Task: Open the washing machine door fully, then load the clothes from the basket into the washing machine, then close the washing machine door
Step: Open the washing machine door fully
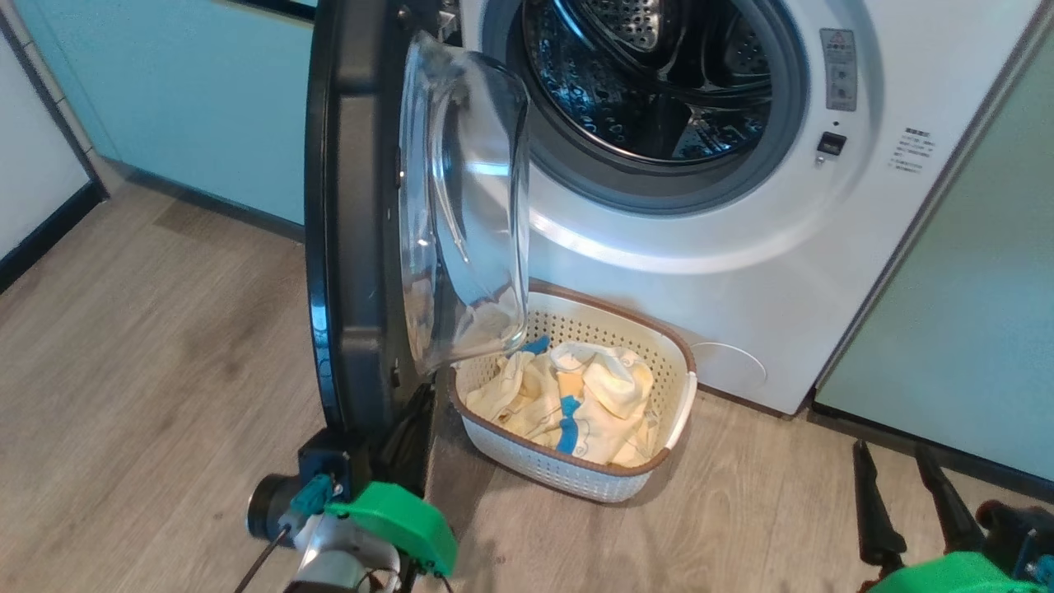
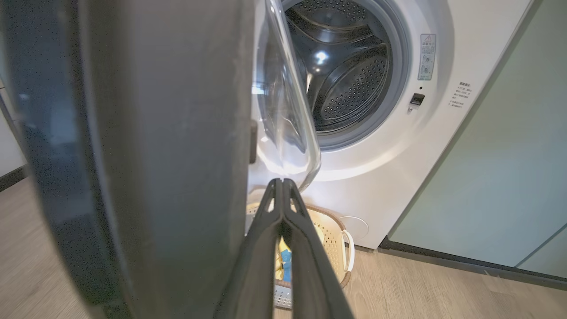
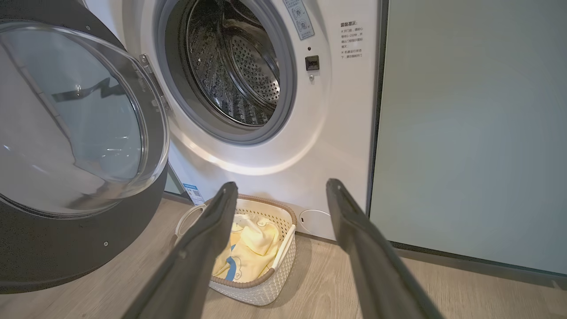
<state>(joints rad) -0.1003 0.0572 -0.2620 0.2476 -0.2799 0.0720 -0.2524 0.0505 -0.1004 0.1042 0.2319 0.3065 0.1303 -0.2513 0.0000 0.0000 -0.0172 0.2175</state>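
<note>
Wood floor (image 1: 148, 346), pale green cabinet (image 1: 947, 313) at 3 o'clock. Washing machine (image 1: 741, 272) door (image 1: 346, 247) stands open. My left gripper (image 2: 282, 186) pinched shut, empty, just beside door; contact unclear. My right gripper (image 1: 893, 453) spread wide, empty. In head view, basket (image 1: 568, 482) with clothes (image 1: 576, 403) sits at its 10 o'clock, apart.

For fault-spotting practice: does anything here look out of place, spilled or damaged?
Nothing spilled or damaged. One oddity: the washing machine door stands only part open, its glass bowl overlapping the left corner of the basket in the head view. The clothes lie inside.
</note>
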